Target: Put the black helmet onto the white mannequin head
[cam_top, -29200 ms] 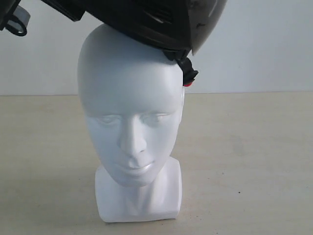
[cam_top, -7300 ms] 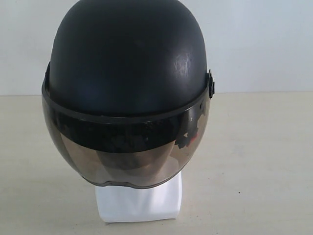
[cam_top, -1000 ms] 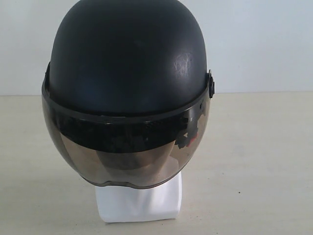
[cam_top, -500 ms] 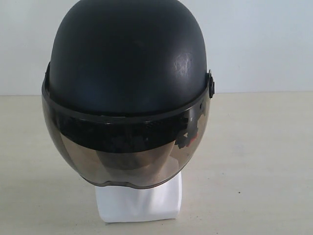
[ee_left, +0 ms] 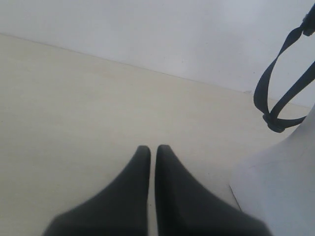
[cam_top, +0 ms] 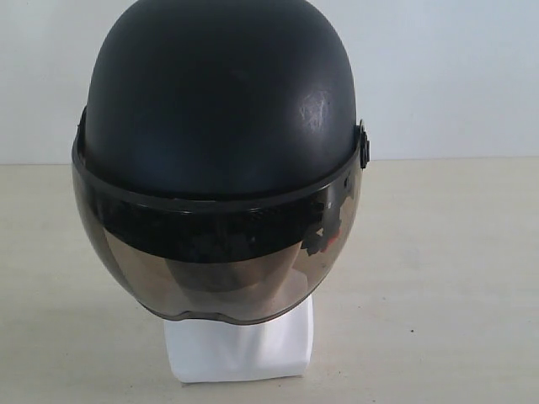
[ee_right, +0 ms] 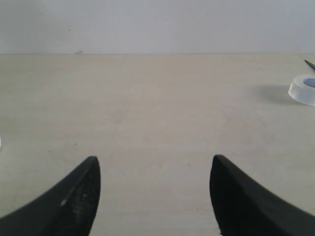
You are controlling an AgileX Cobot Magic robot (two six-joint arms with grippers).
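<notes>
one black helmet (cam_top: 219, 101), one white mannequin head (cam_top: 240, 349), two grippers (ee_left: 153, 147) (ee_right: 155, 158), one translucent ring (ee_right: 304, 89)

A translucent white ring (ee_right: 303, 89) rests on the beige table (ee_right: 147, 113) near a white wall (ee_right: 147, 24).

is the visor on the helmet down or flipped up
Down: the visor of the black helmet covers the face of the white mannequin head, leaving only the base showing.

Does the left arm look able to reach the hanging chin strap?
Probably yes: the chin strap hangs free beside the white mannequin head, nothing showing between it and the left gripper, though its jaws are shut.
</notes>
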